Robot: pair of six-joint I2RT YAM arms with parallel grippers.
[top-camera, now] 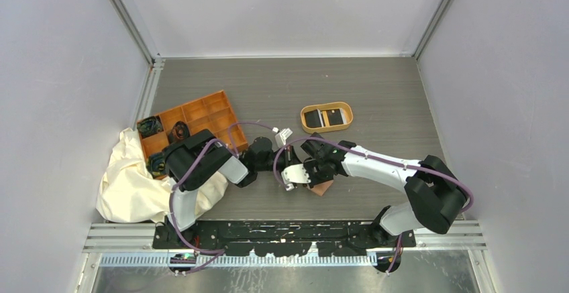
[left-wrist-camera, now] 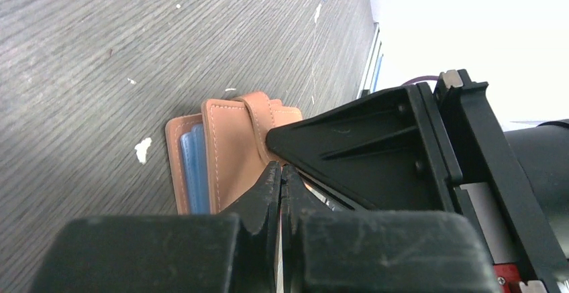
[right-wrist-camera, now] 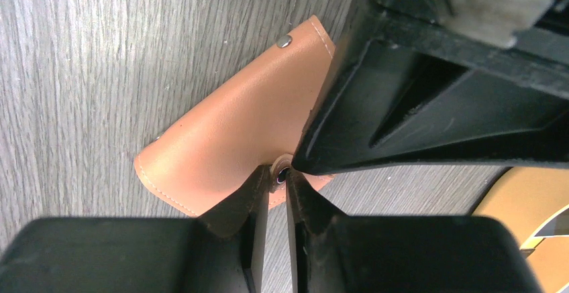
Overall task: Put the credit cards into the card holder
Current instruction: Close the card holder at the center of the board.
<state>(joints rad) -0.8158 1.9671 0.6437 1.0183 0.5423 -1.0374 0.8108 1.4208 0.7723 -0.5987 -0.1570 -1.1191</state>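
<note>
The pinkish-brown card holder [top-camera: 322,188] lies on the table between the two arms, mostly hidden under them from above. The left wrist view shows it [left-wrist-camera: 231,152] partly folded, with bluish inner pockets [left-wrist-camera: 194,169] at its left edge. My left gripper [left-wrist-camera: 282,172] is shut, its tips against the leather beside the strap. My right gripper [right-wrist-camera: 276,176] has its jaws parted a little, and the snap tab [right-wrist-camera: 280,172] sits between the tips. Black credit cards [top-camera: 321,117] lie in the oval tan-rimmed tray [top-camera: 326,106] beyond.
An orange compartment tray [top-camera: 201,112] with small dark items stands at the left. A crumpled cream cloth [top-camera: 131,179] lies in front of it, under the left arm. The two gripper bodies nearly touch over the card holder. Walls enclose the table on three sides.
</note>
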